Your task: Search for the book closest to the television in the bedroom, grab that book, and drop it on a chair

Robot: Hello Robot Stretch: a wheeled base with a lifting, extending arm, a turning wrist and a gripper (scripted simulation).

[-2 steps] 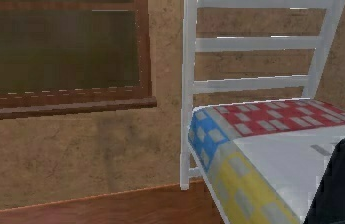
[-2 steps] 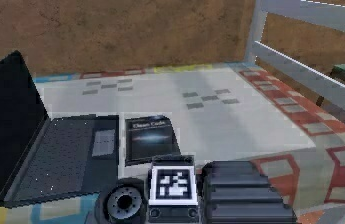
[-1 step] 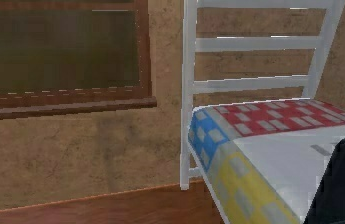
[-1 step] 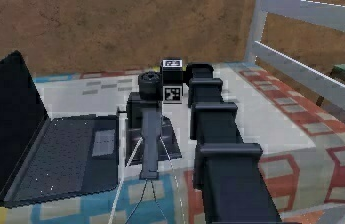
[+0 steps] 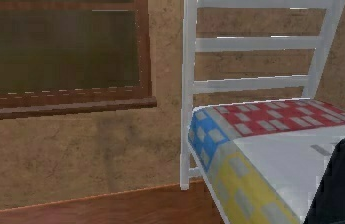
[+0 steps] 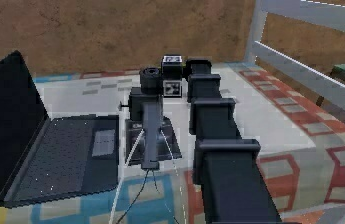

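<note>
My arm (image 6: 220, 140) stretches out over a bed with a patchwork quilt (image 6: 300, 150). At its far end are the white marker squares (image 6: 174, 70). Left of them the gripper (image 6: 146, 180) hangs with its thin fingers toward the quilt. An open dark laptop (image 6: 40, 140) lies on the bed right beside the gripper, and I cannot tell whether the gripper holds anything. In the forward view the same bed (image 5: 250, 150) shows its blue, yellow and red quilt squares.
A white slatted bed end (image 5: 260, 45) rises against the tan wall. A brown-framed window (image 5: 65, 55) is at the left. Wooden floor (image 5: 110, 208) lies below it. A dark object (image 5: 340, 185) sits on the bed.
</note>
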